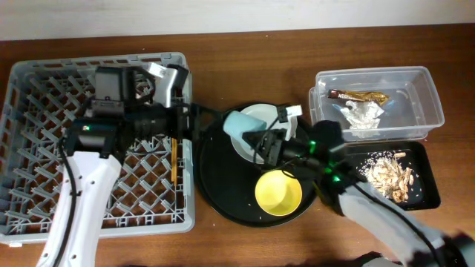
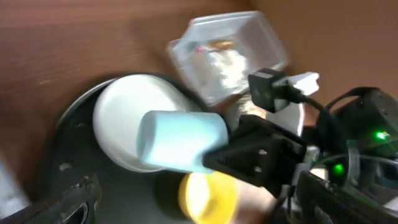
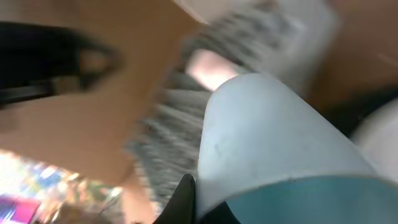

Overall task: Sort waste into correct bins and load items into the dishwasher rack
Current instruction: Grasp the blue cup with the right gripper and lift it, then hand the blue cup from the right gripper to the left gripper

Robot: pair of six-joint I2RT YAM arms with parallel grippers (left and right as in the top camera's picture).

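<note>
Big grey rack (image 1: pixel 37 148) on the left, and the left arm is stretched right across it, left gripper (image 1: pixel 199 122) poking past the rack's right edge. It's open. The right arm reaches in over the round black tray (image 1: pixel 223 185), right gripper (image 1: pixel 252 138) clamped on the light blue cup (image 1: pixel 239 122), which lies sideways above the pale plate (image 1: pixel 261 113).
</note>
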